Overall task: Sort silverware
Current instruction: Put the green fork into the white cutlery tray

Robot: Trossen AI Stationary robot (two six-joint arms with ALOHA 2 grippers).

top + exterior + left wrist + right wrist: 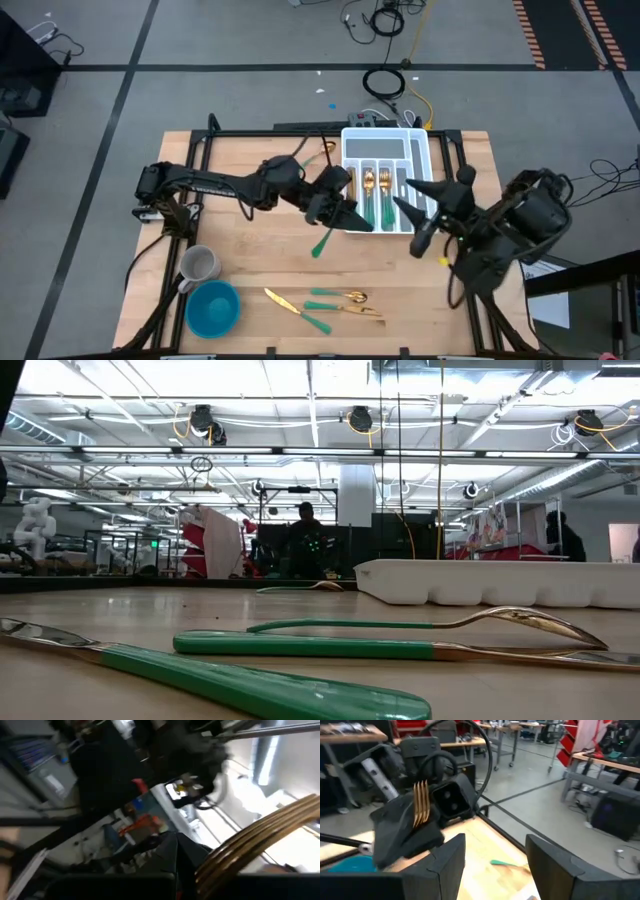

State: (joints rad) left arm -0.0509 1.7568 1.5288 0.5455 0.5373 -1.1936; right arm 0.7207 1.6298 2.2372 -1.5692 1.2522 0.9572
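Two arms met over the middle of the bench point(250, 260), beside the white tray point(418, 150). The left gripper point(345, 212) had its fingers pressed together on a fork point(322, 243), whose teal handle hung below the gripper above the wood and whose gold tines point(420, 802) stuck up out of the grip in the right wrist view. The right gripper point(415, 200) hovered at the tray's near edge with its fingers point(445, 860) partly open and nothing between them. Several pieces already lay in the tray's slots point(377, 185). Three more pieces point(325, 303) lay loose near the front edge, right of a blue bowl point(212, 308) and a grey mug point(198, 265). One further piece point(327, 152) lay left of the tray.
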